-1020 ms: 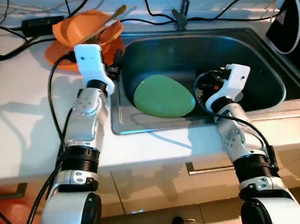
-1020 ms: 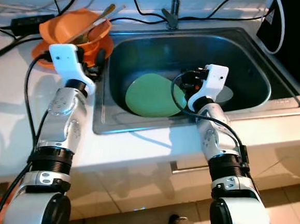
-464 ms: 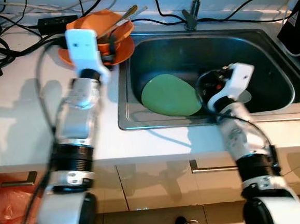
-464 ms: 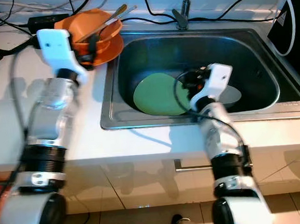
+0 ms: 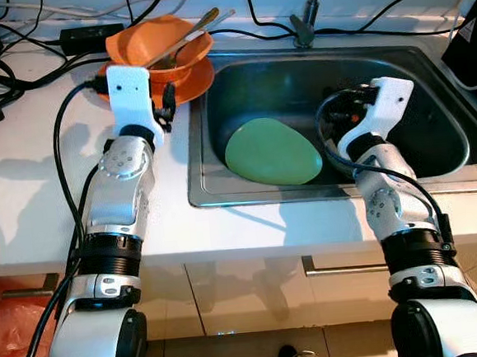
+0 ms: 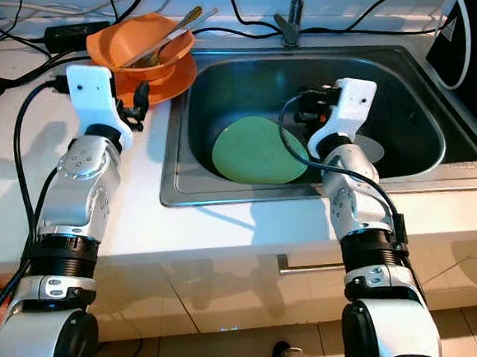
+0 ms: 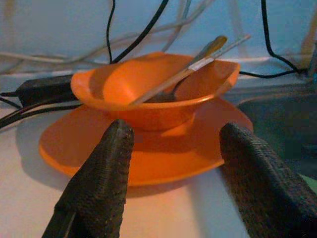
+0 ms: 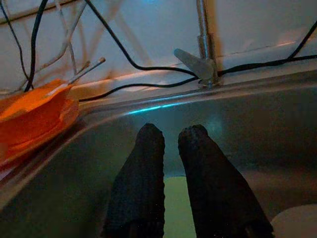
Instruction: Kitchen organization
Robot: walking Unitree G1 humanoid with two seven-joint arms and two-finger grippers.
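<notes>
An orange bowl (image 5: 157,40) holding two utensils (image 5: 197,24) sits on an orange plate (image 5: 193,76) on the white counter, left of the sink. My left gripper (image 7: 173,163) is open just in front of that plate, its fingers (image 5: 167,110) level with the rim and touching nothing. A green plate (image 5: 271,151) lies flat on the sink bottom. My right gripper (image 8: 171,136) hangs shut over the sink, a little right of the green plate, with nothing in it. A white dish (image 6: 376,147) lies partly hidden behind the right arm.
The steel sink (image 5: 394,59) has a faucet (image 5: 308,16) at its back edge. Black cables and a power adapter (image 5: 86,32) run along the back of the counter. A dark appliance (image 5: 476,44) stands at the far right. Bare counter (image 5: 24,187) lies left of my left arm.
The camera has shifted, moving the whole scene. My right gripper has risen slightly above the sink. My left gripper stays by the orange plate, drawn back a little.
</notes>
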